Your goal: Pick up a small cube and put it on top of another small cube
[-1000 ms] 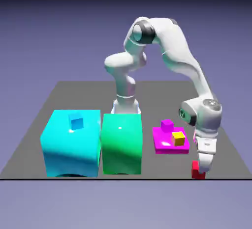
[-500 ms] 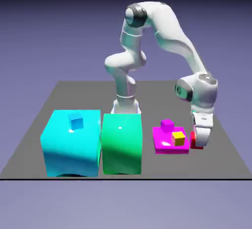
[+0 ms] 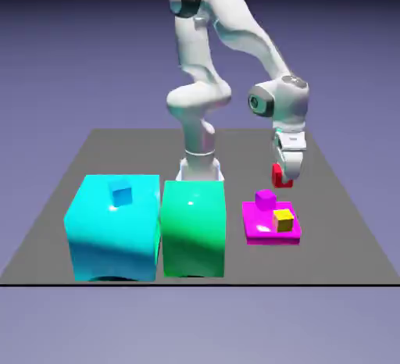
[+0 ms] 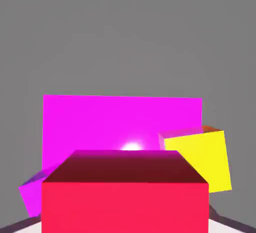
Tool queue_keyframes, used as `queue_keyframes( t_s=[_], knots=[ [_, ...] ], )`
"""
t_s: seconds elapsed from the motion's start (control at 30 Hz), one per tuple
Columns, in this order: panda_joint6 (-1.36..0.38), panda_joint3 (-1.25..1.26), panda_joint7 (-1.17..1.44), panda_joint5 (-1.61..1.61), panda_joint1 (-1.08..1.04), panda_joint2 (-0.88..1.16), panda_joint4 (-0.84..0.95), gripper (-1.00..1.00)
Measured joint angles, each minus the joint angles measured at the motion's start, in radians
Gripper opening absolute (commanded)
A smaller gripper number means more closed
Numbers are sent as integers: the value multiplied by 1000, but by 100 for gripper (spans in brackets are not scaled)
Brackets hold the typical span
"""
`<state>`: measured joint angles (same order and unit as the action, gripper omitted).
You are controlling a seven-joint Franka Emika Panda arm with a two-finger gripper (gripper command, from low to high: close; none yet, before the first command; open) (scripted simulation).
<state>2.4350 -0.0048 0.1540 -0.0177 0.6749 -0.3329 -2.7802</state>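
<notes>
The small red cube [image 3: 278, 176] is a plain, saturated red with flat faces and crisp straight edges, far smaller than the big blocks; in the hand view its near face is a bright, slightly pinkish red, while the face beyond it falls to a dark maroon with a faint magenta tint along its far edge; the jaws of the gripper [image 3: 290, 175] are clamped on it, and it hangs in the air above the level of the magenta slab [image 3: 270, 236], the landmark here; the small magenta cube [image 3: 266, 199] sits at the slab's back, toward the exterior view's left; the small yellow cube [image 3: 283, 220] rests on top of the slab, toward the exterior view's right, a dark orange side showing in the hand view; to the exterior view's left of the slab stands the big green block [image 3: 194, 230], and beyond that the big cyan block [image 3: 115, 233], with the small blue cube [image 3: 120, 192] on its top.
</notes>
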Motion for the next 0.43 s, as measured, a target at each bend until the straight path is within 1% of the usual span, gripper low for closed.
queue_keyframes(
  t_s=[0.1,0.13,0.33,0.37,0.43],
  knots=[
    [-6,6,9,-5,9,-100,-94,-100],
    [-6,6,9,-5,9,-100,-94,-100],
    [249,6,0,-19,4,117,-132,-100],
    [266,5,-1,-20,3,132,-134,100],
    [267,6,-1,-20,3,132,-134,100]
  ],
)
